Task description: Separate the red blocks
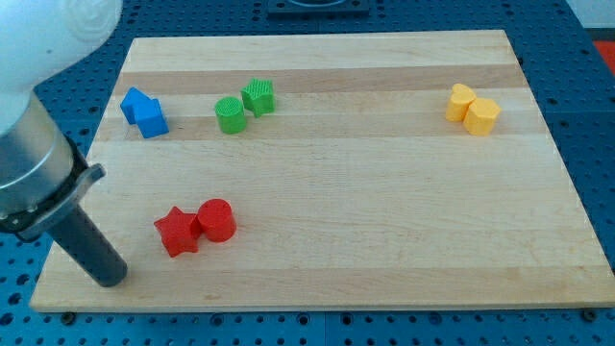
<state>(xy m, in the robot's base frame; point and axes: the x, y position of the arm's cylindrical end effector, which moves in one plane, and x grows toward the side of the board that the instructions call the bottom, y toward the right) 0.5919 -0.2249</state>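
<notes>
A red star block and a red round block lie touching each other at the view's lower left of the wooden board. My tip rests on the board near its lower left corner, to the left of and a little below the red star, apart from it. The dark rod runs up and left from the tip to the arm's grey body.
Two blue blocks touch at the upper left. Two green blocks touch near the top middle. Two yellow blocks touch at the upper right. The board's edges border a blue perforated table.
</notes>
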